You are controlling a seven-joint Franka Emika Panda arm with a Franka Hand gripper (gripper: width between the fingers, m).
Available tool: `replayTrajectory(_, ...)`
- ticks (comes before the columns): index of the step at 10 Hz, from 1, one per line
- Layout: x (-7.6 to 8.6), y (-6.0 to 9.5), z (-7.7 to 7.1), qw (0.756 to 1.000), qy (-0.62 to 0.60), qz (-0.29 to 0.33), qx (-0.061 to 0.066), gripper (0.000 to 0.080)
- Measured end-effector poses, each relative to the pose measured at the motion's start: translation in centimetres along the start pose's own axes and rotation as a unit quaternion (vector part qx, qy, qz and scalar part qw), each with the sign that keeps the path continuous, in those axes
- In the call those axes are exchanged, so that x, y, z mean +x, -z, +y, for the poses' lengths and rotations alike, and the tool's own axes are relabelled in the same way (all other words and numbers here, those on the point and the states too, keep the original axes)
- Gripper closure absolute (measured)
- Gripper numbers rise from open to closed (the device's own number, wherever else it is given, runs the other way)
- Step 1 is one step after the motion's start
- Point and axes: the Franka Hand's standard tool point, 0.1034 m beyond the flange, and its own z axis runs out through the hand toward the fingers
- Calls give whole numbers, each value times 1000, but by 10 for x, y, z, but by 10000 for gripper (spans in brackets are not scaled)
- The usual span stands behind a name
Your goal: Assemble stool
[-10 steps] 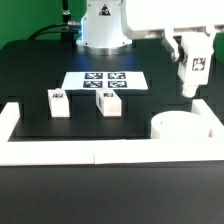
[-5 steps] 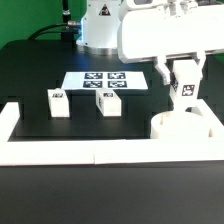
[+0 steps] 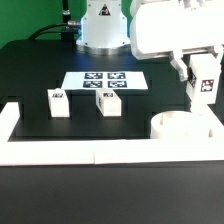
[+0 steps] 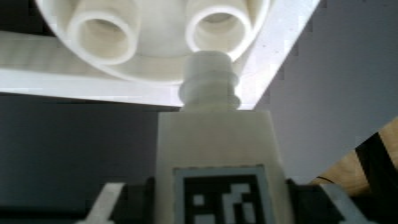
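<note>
The round white stool seat (image 3: 180, 127) stands in the corner at the exterior view's right, against the border rail. My gripper (image 3: 203, 78) hangs above and slightly to the right of the seat, shut on a white leg block (image 3: 208, 89) with a tag. In the wrist view the held leg (image 4: 222, 140) points its peg toward the seat (image 4: 107, 45), whose round sockets show beyond it. My gripper (image 4: 226, 200) clamps the leg from both sides. Two more leg blocks (image 3: 58, 102) (image 3: 107, 101) stand on the black table at the left.
The marker board (image 3: 105, 80) lies flat behind the two loose legs. The long white border rail (image 3: 100, 151) runs along the front and turns up at both ends. The robot base (image 3: 100, 30) stands at the back.
The gripper with the leg dropped closer over the seat, then swung toward the exterior view's right. The wrist has turned. The seat and the two loose legs have not moved.
</note>
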Motion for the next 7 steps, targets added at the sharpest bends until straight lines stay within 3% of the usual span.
replayTrajectory(2, 8, -12, -6, 1000, -4, 5, 2, 463)
replayTrajectory(7, -9, -19, -9, 1000, -1, -9, 4, 463)
